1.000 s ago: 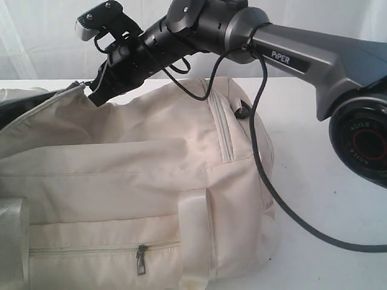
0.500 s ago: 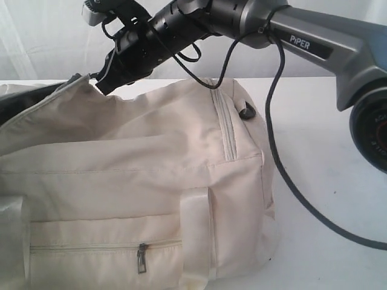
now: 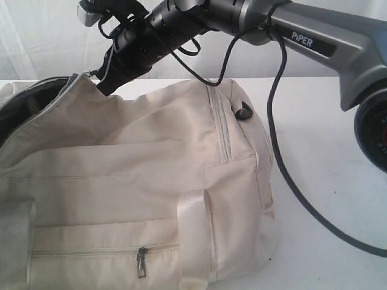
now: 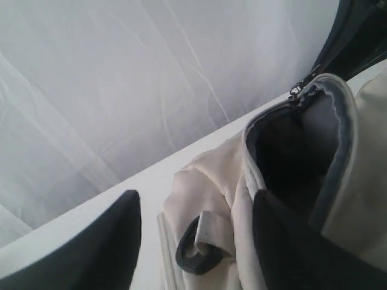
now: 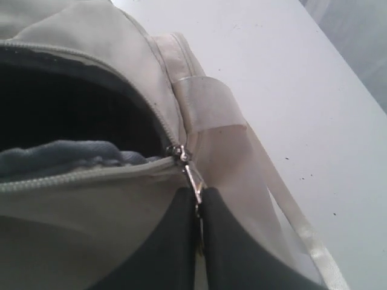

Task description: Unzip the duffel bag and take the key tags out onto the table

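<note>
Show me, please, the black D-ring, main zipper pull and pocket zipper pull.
black D-ring (image 3: 241,113): exterior view, curved rim.
main zipper pull (image 5: 192,180): right wrist view, metal tab.
pocket zipper pull (image 3: 141,261): exterior view, hanging tab.

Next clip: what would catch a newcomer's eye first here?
The cream duffel bag fills the exterior view's lower left, its mouth gaping at the far left. The right hand, reaching across from the right, is shut on the zipper pull. The left hand hangs open by the bag's black D-ring.
</note>
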Tool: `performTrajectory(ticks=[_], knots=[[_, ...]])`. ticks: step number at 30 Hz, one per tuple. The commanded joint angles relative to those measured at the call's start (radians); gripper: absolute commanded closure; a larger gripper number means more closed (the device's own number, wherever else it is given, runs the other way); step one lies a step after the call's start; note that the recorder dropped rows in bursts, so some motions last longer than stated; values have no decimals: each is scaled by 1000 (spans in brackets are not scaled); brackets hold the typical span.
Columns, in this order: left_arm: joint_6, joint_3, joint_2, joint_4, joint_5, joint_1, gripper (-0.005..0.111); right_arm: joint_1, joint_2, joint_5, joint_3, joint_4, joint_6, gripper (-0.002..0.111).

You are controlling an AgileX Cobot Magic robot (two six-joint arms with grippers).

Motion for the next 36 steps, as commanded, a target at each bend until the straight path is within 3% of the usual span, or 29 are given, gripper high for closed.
performTrajectory(ticks=[1,8,14,22,31,36], knots=[[-7,-3,-13,62,-65,2,48,-2,-21,-13,-2,-8,-11,108],[-76,-3,0,137,-235,2,48,-2,-21,-24,-2,-2,-11,108],[-81,-3,115,143,-362,2,48,-2,-21,-24,-2,-2,-11,108],[128,-11,317,35,-493,2,48,-1,-21,-17,-2,0,-11,108],[112,-108,471,39,-492,2,48,-1,-21,-15,-2,5,-11,108],[-7,-132,518,70,-497,0,69,-1,-21,-17,-2,5,-11,108]])
